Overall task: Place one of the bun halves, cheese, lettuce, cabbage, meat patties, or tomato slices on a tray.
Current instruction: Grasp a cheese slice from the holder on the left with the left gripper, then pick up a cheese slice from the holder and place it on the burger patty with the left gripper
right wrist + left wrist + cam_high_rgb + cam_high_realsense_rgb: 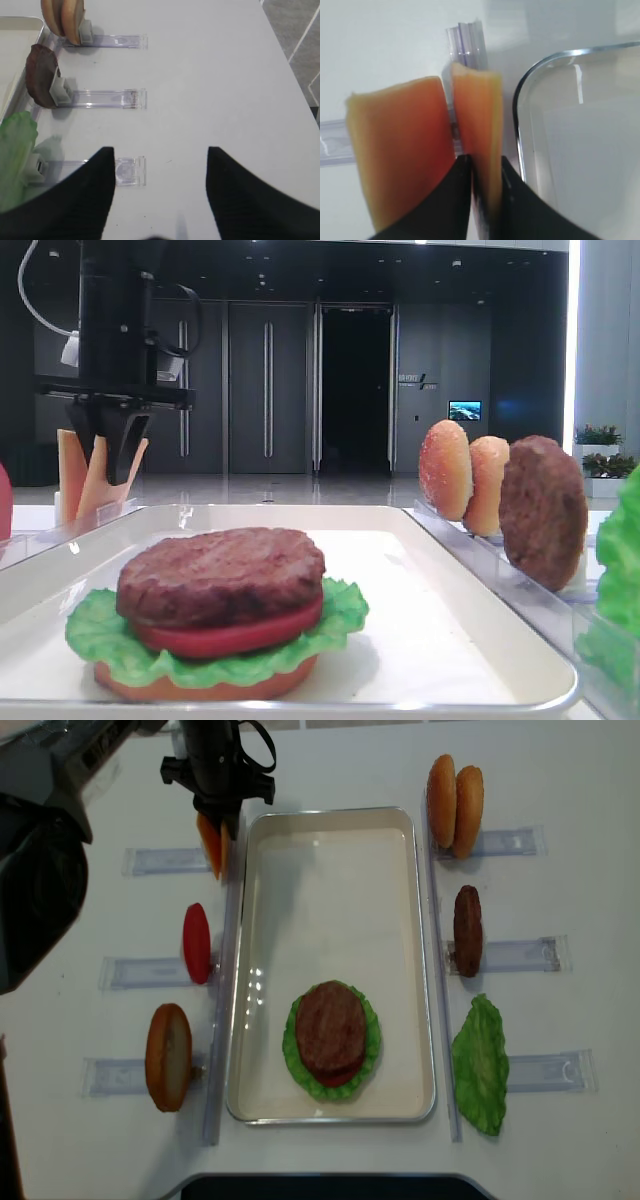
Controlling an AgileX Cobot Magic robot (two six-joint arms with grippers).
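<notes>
Left end effector point(481, 172) pinches cheese point(479, 130) beside tray point(520, 100) rim.

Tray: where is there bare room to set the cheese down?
The far half of the tray is bare, from the stacked burger to the far rim, nearest the cheese in the left gripper. Thin bare strips flank the burger. The near end is crowded by the stack.

1. White table point(320, 770) fills the overhead frame.
2. 6 clear plastic racks point(515, 952), 3 down each side.
3. Dark double doors point(268, 388) at upper center, front view.
</notes>
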